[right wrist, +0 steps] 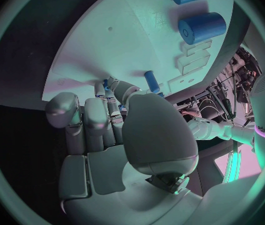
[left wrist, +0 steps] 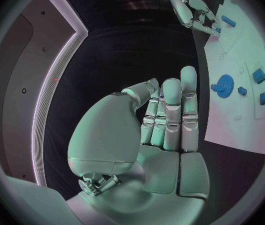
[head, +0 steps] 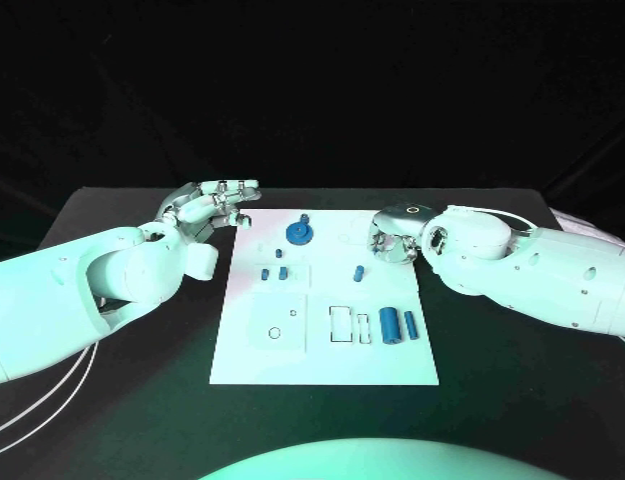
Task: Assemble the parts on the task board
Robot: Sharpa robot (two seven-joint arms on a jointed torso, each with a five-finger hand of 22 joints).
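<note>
So the task board [head: 327, 345] sat mid-bench and looked maybe half sorted. The blue gear [head: 299, 235] was near the far edge, a few small blue pegs [head: 273, 272] stood in the middle, and the big cylinder [head: 390, 325] with a thinner pin [head: 412, 324] lay by the open slots, so I'd guess those were left to seat. The left hand [head: 214, 207] hovered off the board's far left corner, fingers [left wrist: 171, 110] loosely together, holding nothing. The right hand [head: 394, 243] hung at the right edge near a short peg [head: 357, 270]; couldn't tell if it pinched anything.
</note>
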